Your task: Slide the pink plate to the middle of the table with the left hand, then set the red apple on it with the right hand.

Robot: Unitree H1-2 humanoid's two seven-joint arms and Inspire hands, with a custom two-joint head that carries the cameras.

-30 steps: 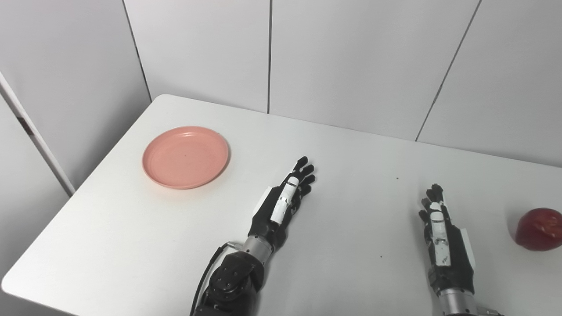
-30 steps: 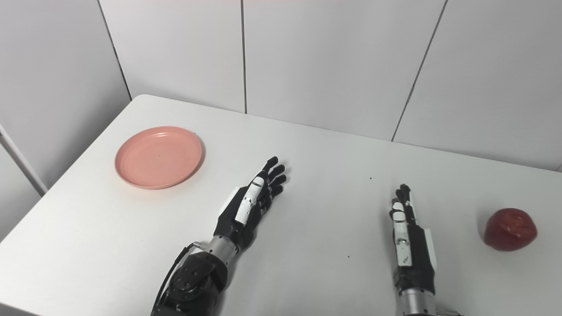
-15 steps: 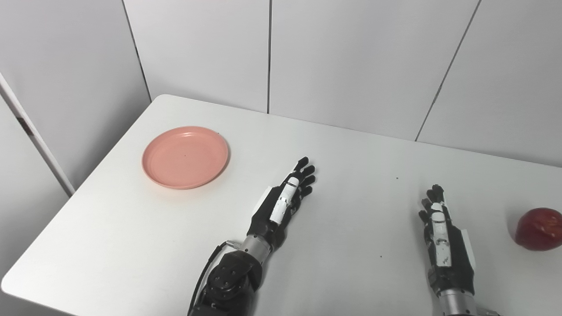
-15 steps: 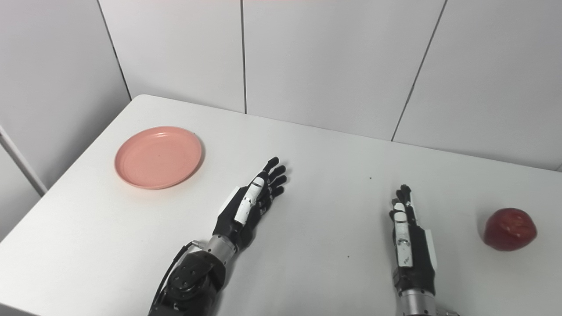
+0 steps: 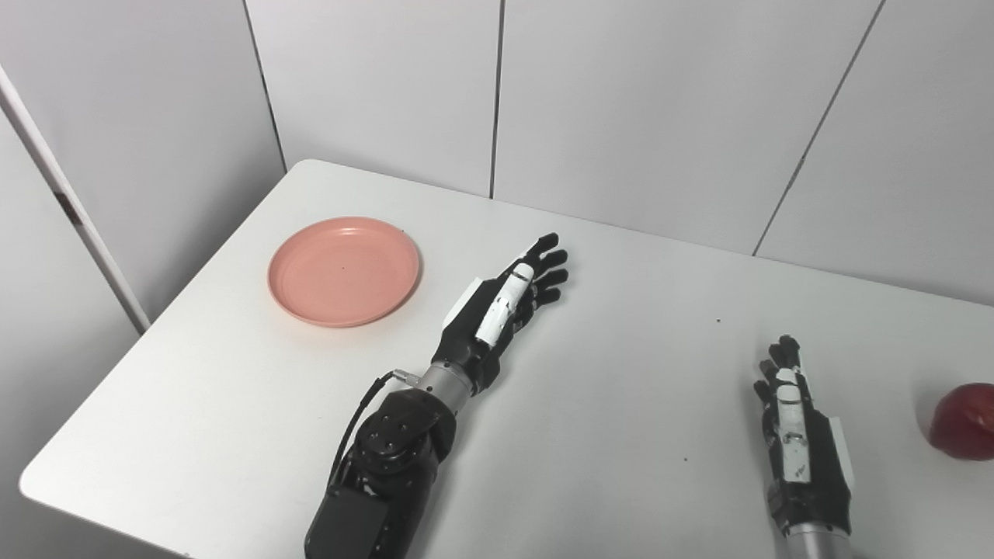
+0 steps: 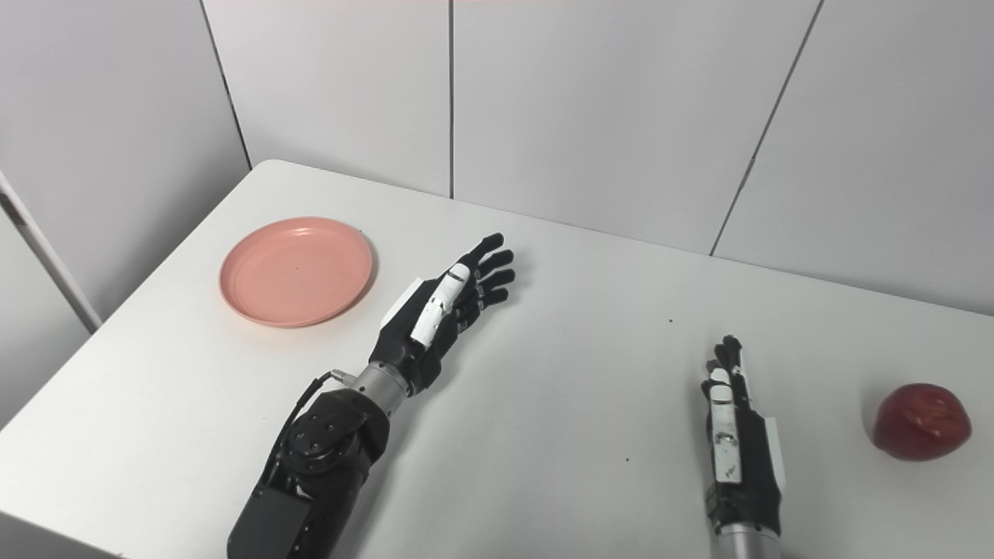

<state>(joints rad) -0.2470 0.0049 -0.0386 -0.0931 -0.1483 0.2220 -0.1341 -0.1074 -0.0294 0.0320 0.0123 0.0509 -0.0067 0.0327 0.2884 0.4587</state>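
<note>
The pink plate (image 5: 344, 271) lies flat and empty near the table's far left corner. My left hand (image 5: 501, 307) is open, fingers stretched out and pointing up-right, just right of the plate and apart from it. The red apple (image 6: 921, 421) rests on the table at the far right; in the left eye view the apple (image 5: 964, 421) is cut by the picture's edge. My right hand (image 6: 734, 435) is open, edge-on with straight fingers, low on the table and well left of the apple.
The white table (image 5: 637, 334) has a rounded far-left corner and a near edge at bottom left. Grey wall panels (image 5: 621, 101) stand close behind it. Small dark specks (image 5: 717, 319) dot the tabletop.
My left arm has reached forward and up the table, bringing the hand level with the plate's right side. The camera has shifted a little. Plate, apple and right hand stay put.
</note>
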